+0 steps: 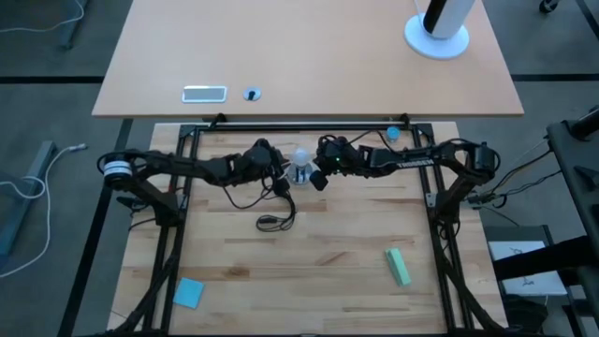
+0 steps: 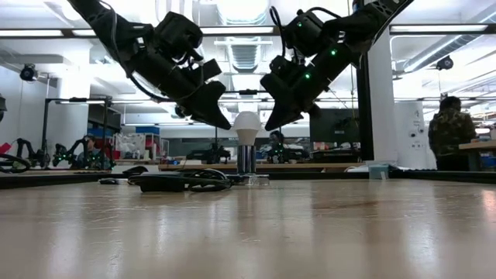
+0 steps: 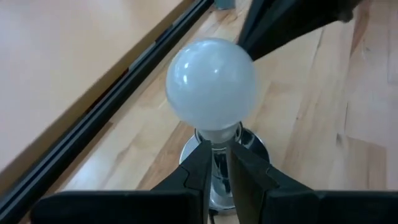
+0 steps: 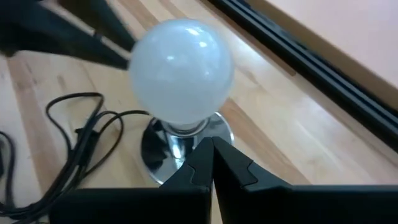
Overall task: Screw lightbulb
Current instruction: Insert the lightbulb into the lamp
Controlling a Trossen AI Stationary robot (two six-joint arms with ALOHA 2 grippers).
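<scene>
The frosted white lightbulb (image 2: 246, 126) stands upright with its base in the round silver socket (image 3: 249, 144), which rests on the wooden table (image 1: 356, 234) near the far rail. My left gripper (image 2: 227, 124) slants down at the bulb's left side, its fingers a narrow gap apart with nothing between them. My right gripper (image 2: 271, 124) slants down at the bulb's right side, shut. In the low view a small gap shows between each tip and the bulb. In the wrist views the bulb (image 3: 211, 84) (image 4: 181, 70) shows just beyond each pair of fingers.
The socket's black cord (image 1: 274, 213) loops on the table toward the near side, left of the socket. A small blue cap (image 1: 392, 134) lies by the far rail. A green block (image 1: 399, 267) and a blue block (image 1: 188, 292) lie near the front.
</scene>
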